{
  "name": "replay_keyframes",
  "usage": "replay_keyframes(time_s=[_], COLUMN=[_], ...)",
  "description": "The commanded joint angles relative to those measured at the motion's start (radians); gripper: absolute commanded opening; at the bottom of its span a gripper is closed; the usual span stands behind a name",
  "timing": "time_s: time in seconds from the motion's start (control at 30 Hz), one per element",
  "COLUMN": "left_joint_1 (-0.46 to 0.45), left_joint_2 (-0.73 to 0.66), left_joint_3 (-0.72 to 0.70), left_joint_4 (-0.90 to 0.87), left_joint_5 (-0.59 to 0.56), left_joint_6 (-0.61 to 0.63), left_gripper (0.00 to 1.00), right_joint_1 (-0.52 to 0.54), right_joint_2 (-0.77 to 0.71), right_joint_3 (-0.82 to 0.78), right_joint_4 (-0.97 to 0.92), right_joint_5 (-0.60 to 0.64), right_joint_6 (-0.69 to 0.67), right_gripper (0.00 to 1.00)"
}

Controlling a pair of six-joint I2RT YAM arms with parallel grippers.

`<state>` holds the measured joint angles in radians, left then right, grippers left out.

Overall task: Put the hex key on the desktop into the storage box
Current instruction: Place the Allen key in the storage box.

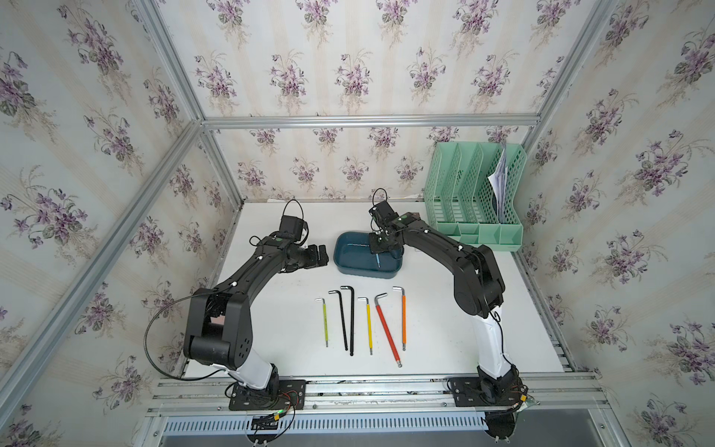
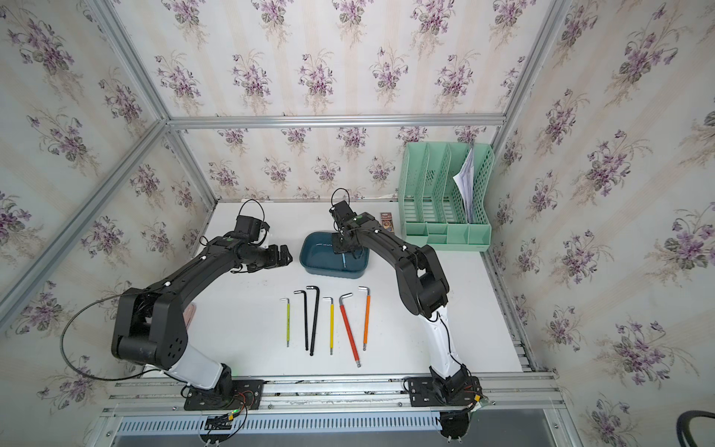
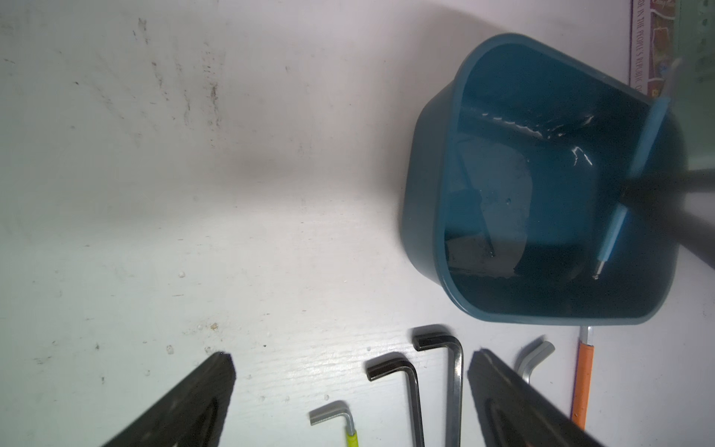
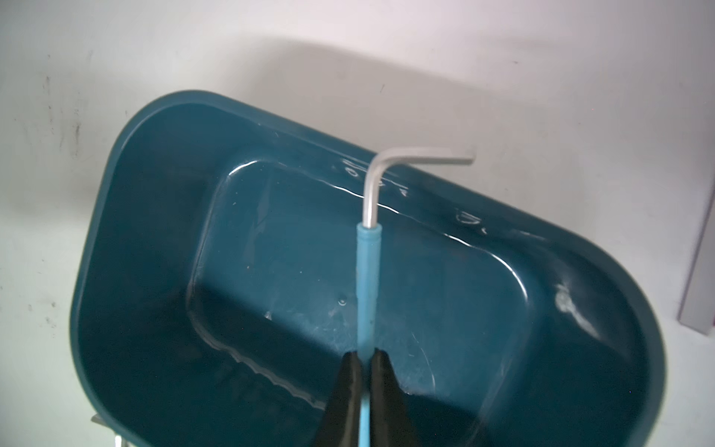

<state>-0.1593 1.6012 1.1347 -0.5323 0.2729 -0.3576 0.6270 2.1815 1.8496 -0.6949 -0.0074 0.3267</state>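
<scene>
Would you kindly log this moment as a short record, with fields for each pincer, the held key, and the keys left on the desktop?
right pincer: shut on blue hex key
blue hex key: slanted over the inside of the storage box, not yet released
left pincer: open, empty, beside the storage box
desktop: six keys in a row: green key, shorter black key, longer black key, yellow key, red key, orange key
</scene>
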Motion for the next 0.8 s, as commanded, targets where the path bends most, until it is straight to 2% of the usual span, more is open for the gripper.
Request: replay_keyframes(time_s=[0.0,0.27,0.4,0.57,0.67,0.7,0.77], left_joint_1=[0.002,0.001,0.001,0.000,-0.001,-0.001,-0.001], left_joint_2=[0.017,0.060,0.070,0.066,0.071,0.074,0.074], left_joint_3=[0.002,0.015,0.030,0.030,0.052,0.058,0.070], left_joint_4=[0.033,0.057,0.056,0.109,0.098,0.088,0.066], left_joint_5=[0.003,0.012,0.013,0.128,0.146,0.132,0.097], left_joint_6=[0.015,0.028,0.010,-0.003,0.026,0.040,0.074], left_gripper=[0.99,0.99,0.99,0.99,0.99,0.99,0.99], right_joint_1=[-0.001,-0.001,0.000,0.004,0.004,0.004,0.004], right_joint_2=[0.012,0.049,0.064,0.042,0.025,0.023,0.017], right_joint_3=[0.014,0.080,0.079,0.021,-0.012,-0.017,-0.028], right_joint_4=[0.010,-0.011,-0.017,0.013,0.023,0.019,0.020], right_joint_5=[0.031,0.032,0.000,0.004,0.000,0.001,0.007], right_joint_6=[-0.101,-0.315,-0.355,-0.378,-0.396,-0.402,-0.405], right_gripper=[0.00,0.00,0.00,0.00,0.00,0.04,0.19])
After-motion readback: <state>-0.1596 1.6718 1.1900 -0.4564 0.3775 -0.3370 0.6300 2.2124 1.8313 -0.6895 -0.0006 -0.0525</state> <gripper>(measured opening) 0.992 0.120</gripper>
